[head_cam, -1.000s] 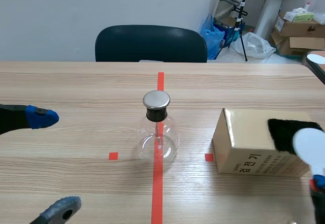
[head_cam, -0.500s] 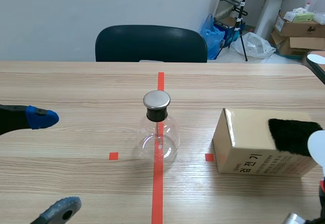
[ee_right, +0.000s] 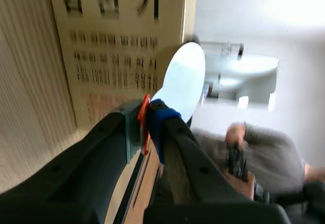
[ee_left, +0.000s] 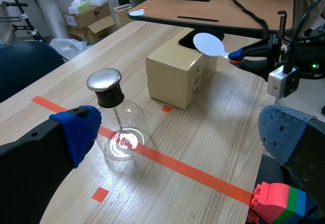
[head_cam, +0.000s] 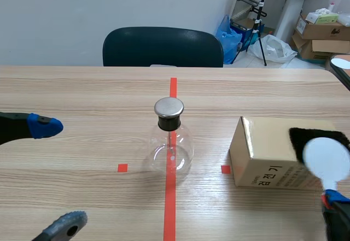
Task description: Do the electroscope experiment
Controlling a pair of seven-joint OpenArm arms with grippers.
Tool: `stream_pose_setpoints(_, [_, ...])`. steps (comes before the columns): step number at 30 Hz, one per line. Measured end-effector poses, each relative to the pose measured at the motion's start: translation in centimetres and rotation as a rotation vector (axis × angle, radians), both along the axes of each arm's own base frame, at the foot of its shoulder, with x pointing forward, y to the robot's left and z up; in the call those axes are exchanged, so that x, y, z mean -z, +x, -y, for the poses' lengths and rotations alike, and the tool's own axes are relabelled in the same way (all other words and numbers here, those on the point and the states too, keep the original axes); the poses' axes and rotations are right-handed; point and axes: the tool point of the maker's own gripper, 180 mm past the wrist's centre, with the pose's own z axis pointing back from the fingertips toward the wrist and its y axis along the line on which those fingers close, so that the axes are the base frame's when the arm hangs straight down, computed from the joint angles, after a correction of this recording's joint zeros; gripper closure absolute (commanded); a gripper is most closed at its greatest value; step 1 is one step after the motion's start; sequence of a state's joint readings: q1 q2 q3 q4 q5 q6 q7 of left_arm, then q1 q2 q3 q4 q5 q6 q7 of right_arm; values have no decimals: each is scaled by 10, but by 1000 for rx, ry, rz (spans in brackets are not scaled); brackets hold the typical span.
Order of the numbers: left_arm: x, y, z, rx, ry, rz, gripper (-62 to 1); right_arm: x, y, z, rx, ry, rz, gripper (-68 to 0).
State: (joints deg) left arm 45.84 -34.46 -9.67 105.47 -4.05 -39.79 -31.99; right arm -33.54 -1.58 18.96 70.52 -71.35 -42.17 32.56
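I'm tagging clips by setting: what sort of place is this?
Probably a lab or office workroom: a wooden table marked with orange-red tape, a glass electroscope flask on it, and cardboard boxes stacked in the far corner.

Left hand [ee_left: 183, 132] open, flask [ee_left: 118, 127] ahead between its fingers. Box [ee_left: 180, 74] stands beyond on surface [ee_left: 213, 127]. Right hand [ee_left: 235, 57], beside it, apparently grips white paddle [ee_left: 208, 43].

1 flask [head_cam: 170, 145], 1 box [head_cam: 262, 149], 1 paddle [head_cam: 326, 159], 1 blk cloth [head_cam: 297, 138]
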Motion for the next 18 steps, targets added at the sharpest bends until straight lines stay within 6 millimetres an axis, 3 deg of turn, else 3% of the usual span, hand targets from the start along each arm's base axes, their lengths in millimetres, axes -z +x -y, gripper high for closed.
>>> stream_pose_setpoints(2, [0,0,0,0,0,0,-623,-2,-1,22,115,-6,12,-9])
stream_pose_setpoints(7, [3,-1,0,8,19,2,-623,-2,0,-6,-73,1,2,-9])
stream_pose_setpoints(11, [3,-1,0,9,19,3,-623,-2,1,7,20,-1,7,-9])
stream_pose_setpoints(18, [3,-1,0,9,20,3,-623,0,-1,-9,-79,-9,-5,-9])
